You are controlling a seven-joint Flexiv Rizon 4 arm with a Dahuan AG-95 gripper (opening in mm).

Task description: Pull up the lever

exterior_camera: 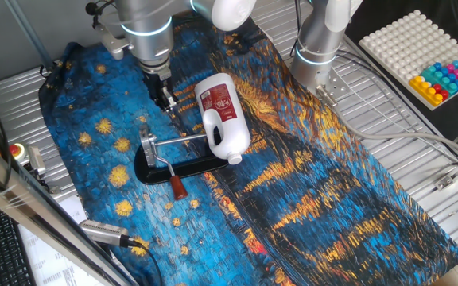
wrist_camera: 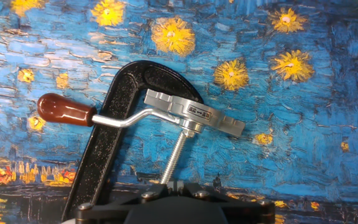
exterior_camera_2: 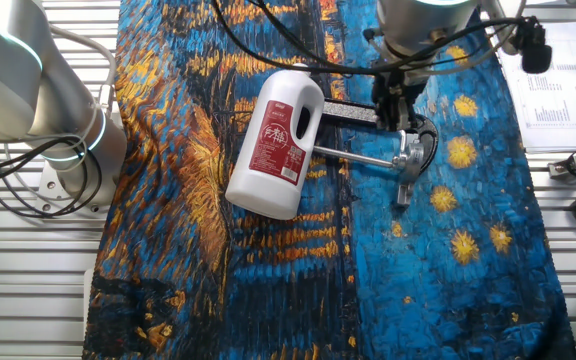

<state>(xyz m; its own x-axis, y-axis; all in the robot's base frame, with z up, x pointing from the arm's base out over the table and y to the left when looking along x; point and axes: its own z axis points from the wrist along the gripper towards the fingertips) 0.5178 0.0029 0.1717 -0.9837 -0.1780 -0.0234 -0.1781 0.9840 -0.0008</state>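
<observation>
One lever [exterior_camera: 168,172], a slim silver rod with a reddish-brown knob [wrist_camera: 63,110], lies low on the black fixture [exterior_camera: 173,168] on the blue painted cloth [exterior_camera: 293,191], just beside the white jug [exterior_camera: 223,117]. The gripper [exterior_camera: 164,97] hangs above the fixture's far end, apart from the lever. Whether its fingers are spread or pressed together cannot be determined.

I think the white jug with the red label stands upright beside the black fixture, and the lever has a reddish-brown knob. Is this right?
Not quite. The white jug lies on its side beside the black fixture, as both fixed views show. The lever does have a reddish-brown knob.
</observation>
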